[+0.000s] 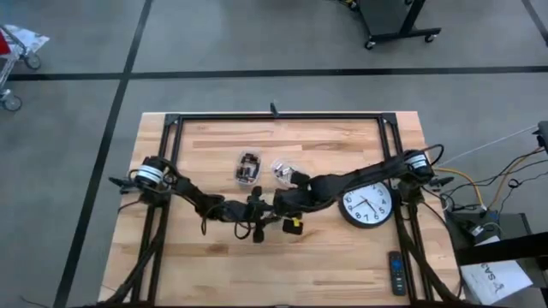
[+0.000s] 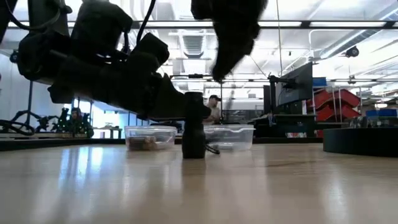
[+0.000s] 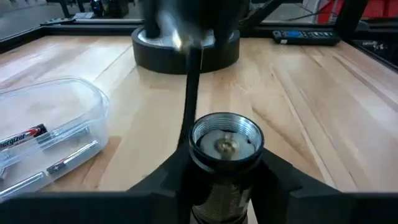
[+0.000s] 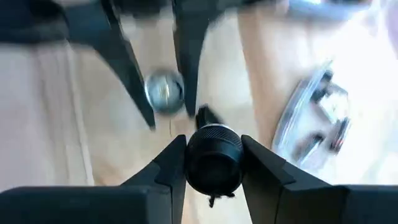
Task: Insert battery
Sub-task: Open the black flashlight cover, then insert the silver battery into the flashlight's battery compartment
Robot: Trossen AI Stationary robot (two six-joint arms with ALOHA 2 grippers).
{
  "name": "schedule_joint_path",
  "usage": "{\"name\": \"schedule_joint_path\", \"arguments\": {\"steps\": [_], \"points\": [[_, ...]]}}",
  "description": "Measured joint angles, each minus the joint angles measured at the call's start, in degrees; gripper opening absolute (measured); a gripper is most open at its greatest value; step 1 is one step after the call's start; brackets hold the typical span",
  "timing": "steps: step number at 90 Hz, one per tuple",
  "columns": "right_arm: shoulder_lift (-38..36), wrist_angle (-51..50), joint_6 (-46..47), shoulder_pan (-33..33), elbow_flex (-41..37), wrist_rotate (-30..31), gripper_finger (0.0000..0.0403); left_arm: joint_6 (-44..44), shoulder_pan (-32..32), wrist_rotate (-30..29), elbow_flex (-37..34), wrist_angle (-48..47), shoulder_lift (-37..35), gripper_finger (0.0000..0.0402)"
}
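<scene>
Centrally on the wooden worktop (image 1: 342, 265) both arms meet. Coming from the left edge, the left hand (image 3: 225, 174) closes its two dark fingers around a black flashlight body (image 3: 225, 149), which stands upright on the wood with its open threaded mouth facing up; a metal contact shows inside the tube. In the low view the same flashlight body (image 2: 194, 134) rests on the surface, well in front of the containers. Just behind it lie two clear plastic tubs: the left tub (image 1: 248, 168) holds dark and metallic parts, and the right tub (image 1: 282, 171) holds batteries, one with a red and black label seen from the left wrist. Reaching in from the right, the right hand (image 4: 212, 163) grips a black cylindrical cap (image 4: 213, 158), jaws pressed on either side, hovering above the left hand's fingers. A small yellow-and-black piece is part of the right hand. Farther right, a round wall clock (image 1: 367, 205) lies face up under the right arm, and a black remote control (image 1: 396, 272) sits near the front right corner. People are visible in the room beyond.
</scene>
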Motion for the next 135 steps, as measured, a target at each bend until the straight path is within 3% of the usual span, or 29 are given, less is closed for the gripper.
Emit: {"name": "schedule_joint_path", "arguments": {"steps": [15, 36, 50, 63, 86, 108, 120, 135], "points": [[1.81, 10.67, 2.42, 3.04, -7.61, -0.5, 0.0096, 1.14, -0.04, -0.31, 0.02, -13.11, -6.52, 0.01], [3.73, 28.29, 3.21, 3.89, -13.12, 2.09, 0.0104, 0.93, -0.18, -0.75, -0.14, -42.08, -21.19, 0.0097], [6.2, 37.27, 1.73, 3.19, -14.96, 5.54, 0.0101, -2.84, -0.17, -0.2, -0.28, -61.8, -30.92, 0.0097], [10.77, 42.63, -0.65, 1.81, -14.86, 7.07, 0.0105, -8.66, -0.29, -0.16, -0.31, -72.77, -35.07, 0.0097], [13.95, 43.07, -0.13, 0.66, -11.38, 6.96, 0.0144, -9.83, -0.44, -0.22, -1.09, -61.51, -30.67, 0.0098], [7.74, 36.42, -1.72, 0.97, -11.32, 6.94, 0.0164, -7.37, -0.45, 0.23, -1.1, -48.18, -20.66, 0.0099], [4.67, 30.03, -1.37, 1.27, -11.5, 6.93, 0.0179, -7.62, -0.45, 0.47, -1.03, -46.64, -16.89, 0.0102], [2.49, 31.35, -1.3, 2.04, -11.38, 7.04, 0.0199, -7.53, -0.55, -1.71, -0.79, -44.71, -14.79, 0.0101]]}}
